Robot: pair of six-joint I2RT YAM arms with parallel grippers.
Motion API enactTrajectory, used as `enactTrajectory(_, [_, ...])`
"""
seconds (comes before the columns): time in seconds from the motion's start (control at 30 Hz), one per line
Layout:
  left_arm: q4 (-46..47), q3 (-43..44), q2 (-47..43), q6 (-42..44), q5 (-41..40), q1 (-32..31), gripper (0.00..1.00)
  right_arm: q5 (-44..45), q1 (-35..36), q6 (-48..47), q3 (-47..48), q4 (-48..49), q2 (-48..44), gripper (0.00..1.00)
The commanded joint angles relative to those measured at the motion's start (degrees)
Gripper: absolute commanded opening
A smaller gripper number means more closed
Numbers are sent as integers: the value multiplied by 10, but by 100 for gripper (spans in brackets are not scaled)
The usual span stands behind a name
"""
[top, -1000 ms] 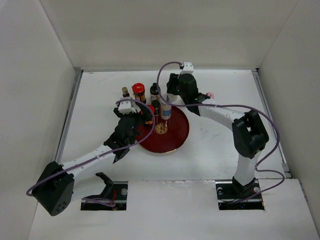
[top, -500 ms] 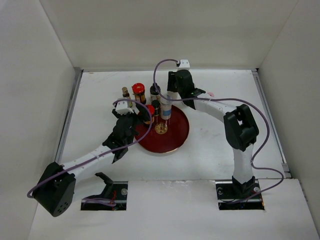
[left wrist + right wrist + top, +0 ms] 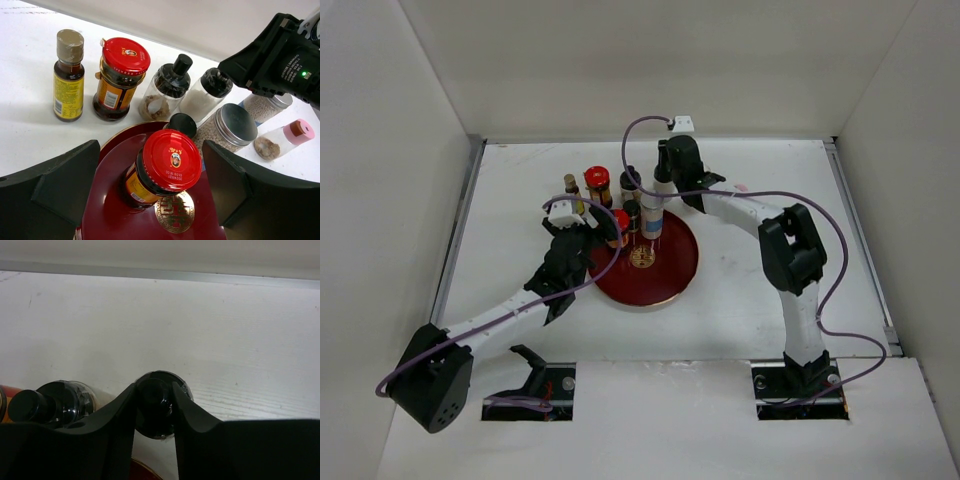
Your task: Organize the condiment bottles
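A red-lidded jar (image 3: 167, 162) stands on the left part of the dark-red plate (image 3: 110, 210), also seen from above (image 3: 618, 220). My left gripper (image 3: 152, 167) is open, its fingers either side of this jar, not touching it. My right gripper (image 3: 154, 390) is shut on the black cap of a white-bodied bottle (image 3: 205, 95) behind the plate (image 3: 670, 270). Beside it stand a black-capped glass shaker (image 3: 167, 87), a second red-lidded jar (image 3: 120, 77) and a yellow-labelled bottle (image 3: 68, 75). A silver-lidded cylinder (image 3: 227, 130) and a pink-capped bottle (image 3: 285, 140) are to the right.
The plate has a gold emblem (image 3: 642, 258) at its centre. A small black-capped bottle (image 3: 182, 125) stands right behind the jar between my left fingers. White walls enclose the table on three sides; the bottles cluster at the plate's back-left rim.
My right gripper has shifted left and back over the black-capped bottle. My left gripper has edged slightly left, still around the red-lidded jar.
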Motion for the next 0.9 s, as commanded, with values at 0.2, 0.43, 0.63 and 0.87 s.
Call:
enactTrajectory(0.2, [39,-8,8,-9,7,5,83,24,-1,-10,-15,98,-59,27])
enactTrajectory(0.43, [44,-8,15,-9,8,5,83,40,1,-30,-58,148,-173,27])
enactTrajectory(0.63, [44,-6,18,-10,15,5,83,52,22,-34,-128,179,-263,27])
enactTrajectory(0.87, [45,-8,12,-12,15,5,83,93,49,-30,-242,200,-367,27])
